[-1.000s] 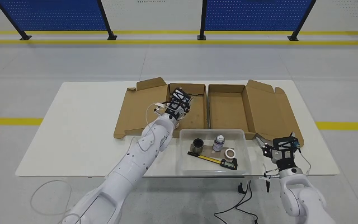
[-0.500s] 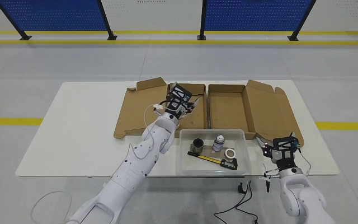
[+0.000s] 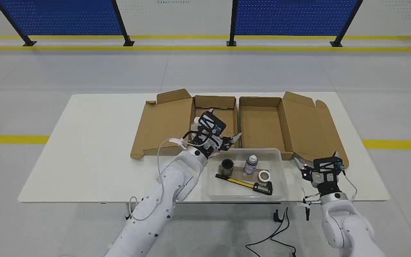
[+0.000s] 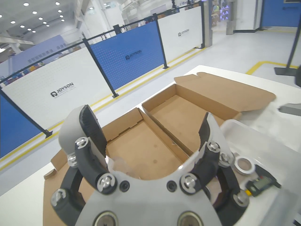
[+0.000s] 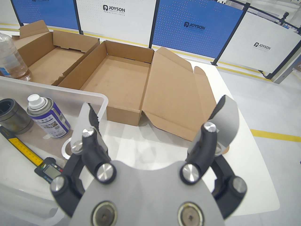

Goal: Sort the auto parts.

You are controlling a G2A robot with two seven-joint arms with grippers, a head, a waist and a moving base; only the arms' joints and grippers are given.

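A clear plastic bin (image 3: 277, 154) near the table's front holds a dark metal cylinder (image 3: 227, 167), a blue spray can (image 3: 251, 164), a white ring (image 3: 264, 175) and a yellow and black caliper (image 3: 247, 185). Behind it lie two opened cardboard boxes, left (image 3: 215, 103) and right (image 3: 260, 125). My left gripper (image 3: 230, 138) hangs open and empty over the left box's front edge, at the bin's rear left corner. A clear bottle (image 5: 9, 57) stands in that box. My right gripper (image 3: 324, 168) stands open and empty right of the bin (image 5: 70, 92).
Box lids (image 3: 314, 125) fold out flat to both sides. The table's left part (image 3: 83, 141) is bare white surface. Blue fence panels (image 3: 58, 16) stand on the floor beyond the table.
My left gripper has moved from over the middle of the left box toward the front and right, to the bin's corner. The right arm has kept still.
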